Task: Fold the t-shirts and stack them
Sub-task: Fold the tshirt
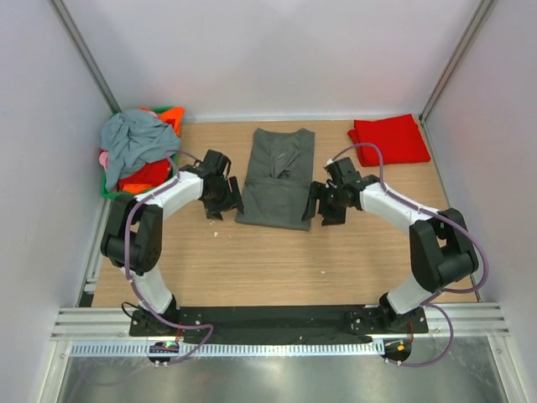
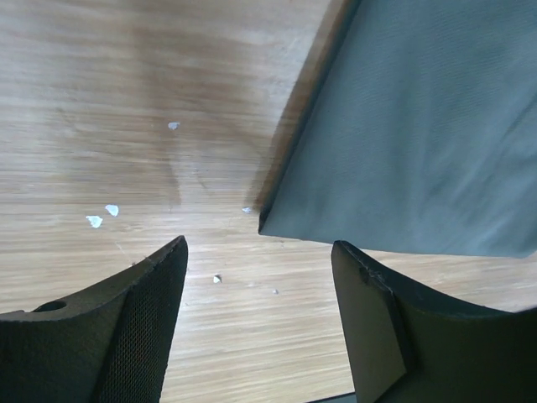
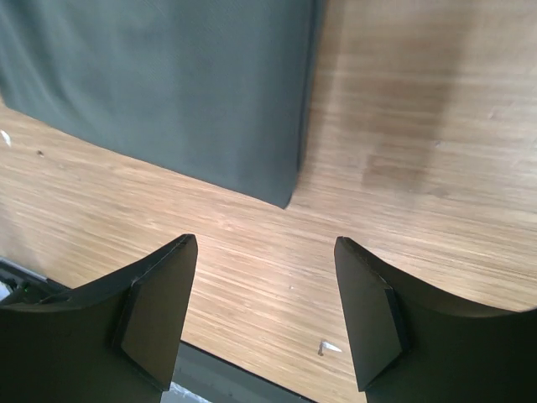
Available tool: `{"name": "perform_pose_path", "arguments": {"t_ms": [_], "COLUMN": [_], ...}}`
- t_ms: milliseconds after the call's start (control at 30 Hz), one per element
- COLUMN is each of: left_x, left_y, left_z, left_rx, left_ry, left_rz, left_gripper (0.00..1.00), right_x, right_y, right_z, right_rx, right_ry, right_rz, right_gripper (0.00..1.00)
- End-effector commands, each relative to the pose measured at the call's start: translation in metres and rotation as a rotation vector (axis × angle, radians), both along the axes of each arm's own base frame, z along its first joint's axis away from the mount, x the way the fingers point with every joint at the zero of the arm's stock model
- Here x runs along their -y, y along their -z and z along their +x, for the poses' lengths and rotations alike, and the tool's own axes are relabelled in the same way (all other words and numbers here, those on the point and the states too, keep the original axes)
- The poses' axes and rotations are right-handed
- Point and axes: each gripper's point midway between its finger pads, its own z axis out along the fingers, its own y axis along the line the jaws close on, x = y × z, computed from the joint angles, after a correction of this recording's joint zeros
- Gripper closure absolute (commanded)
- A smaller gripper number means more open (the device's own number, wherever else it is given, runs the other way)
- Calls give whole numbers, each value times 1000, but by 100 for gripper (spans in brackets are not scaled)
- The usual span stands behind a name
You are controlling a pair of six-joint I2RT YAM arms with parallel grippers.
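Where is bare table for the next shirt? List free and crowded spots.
Largest: the table between the grey t-shirt and the arm bases. Smaller far strips: between it and the red t-shirt, and between it and the shirt heap. Crowded: far left corner, and the grey shirt's flanks beside left pincer and right pincer.

A light wooden tabletop [image 1: 277, 269] fills the white-walled enclosure [image 1: 277, 50]. A green plastic basket [image 1: 106, 189] sits at its far left corner, against the wall. Small white flecks [image 2: 94, 222] dot the wood. A black flat plate [image 1: 277, 317] and a silver aluminium rail [image 1: 277, 332] run along the near edge.
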Motion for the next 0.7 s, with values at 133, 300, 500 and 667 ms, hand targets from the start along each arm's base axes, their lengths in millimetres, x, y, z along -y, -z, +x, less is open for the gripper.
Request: {"name": "perform_pose_path", "arguments": {"t_ms": [133,300,500,667], "left_x": [13,13,13,13], "left_y": [3,11,18,24], "left_z": [8,13,15,5], "left_rx": [83,85,78,69], "left_ry": [-12,-10,-8,-17], "left_rz": [-96,-85,-73,-88], "left_gripper": [30,30,33,40], "right_x": [-17,-17,-17,-17], "right_y": [10,30,47,58], "right_z": [-3,-1,-2,-6], "right_rx": [36,11,-13,-37], "right_ry": [19,26,34,37], "right_rz": [136,122,119,114], "right_gripper": [28,28,29,32]}}
